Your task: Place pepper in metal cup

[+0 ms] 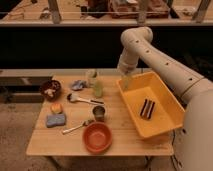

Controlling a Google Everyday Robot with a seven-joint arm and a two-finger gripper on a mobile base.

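Note:
The pale yellow-green pepper (98, 90) stands upright on the wooden table (120, 140), just in front of a taller cream-lidded jar (91, 75). The small dark steel metal cup (99, 113) stands upright in front of the pepper, near the table's middle. My gripper (126, 81) hangs from the white arm (150, 47) over the back left corner of the yellow bin, to the right of the pepper and apart from it.
A yellow bin (165, 120) holding a dark striped item (146, 108) fills the table's right side. An orange bowl (97, 137), a spoon (76, 127), a blue sponge (56, 120), a dark brown bowl (50, 89), a blue cloth (78, 85) and a ladle (82, 99) lie on the left.

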